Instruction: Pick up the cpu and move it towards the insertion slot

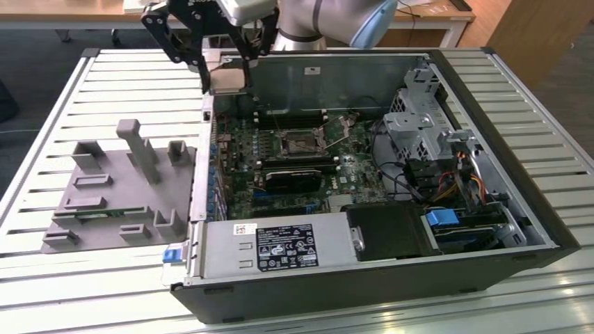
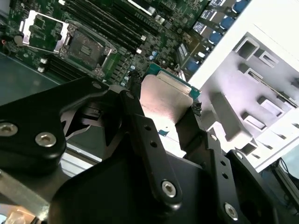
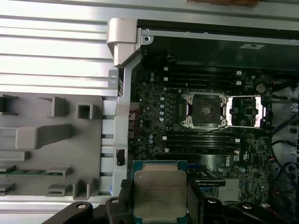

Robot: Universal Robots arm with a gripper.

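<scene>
Grey slatted bench (image 1: 519, 90) carries your open computer case (image 1: 501, 229); your gripper (image 3: 160, 198) clamps the cpu (image 3: 160, 190) aloft over its edge, apart from the insertion slot (image 3: 204, 110).

The open computer case (image 1: 483, 229) lay on the slatted table (image 1: 111, 83), and the fixture plate (image 1: 121, 188) lay just beside it, on the exterior view's left. The gripper (image 1: 225, 66) hung above the case wall nearest to that plate, at the far corner, and the cpu (image 1: 227, 76) sat between its fingers (image 2: 140, 121). The insertion slot (image 1: 301, 142) lay on the motherboard (image 1: 278, 195) inside the case, apart from the cpu. The power supply (image 1: 274, 247) sat along the near edge of the case, and the drive cage (image 1: 422, 129) stood on the exterior view's right.
</scene>
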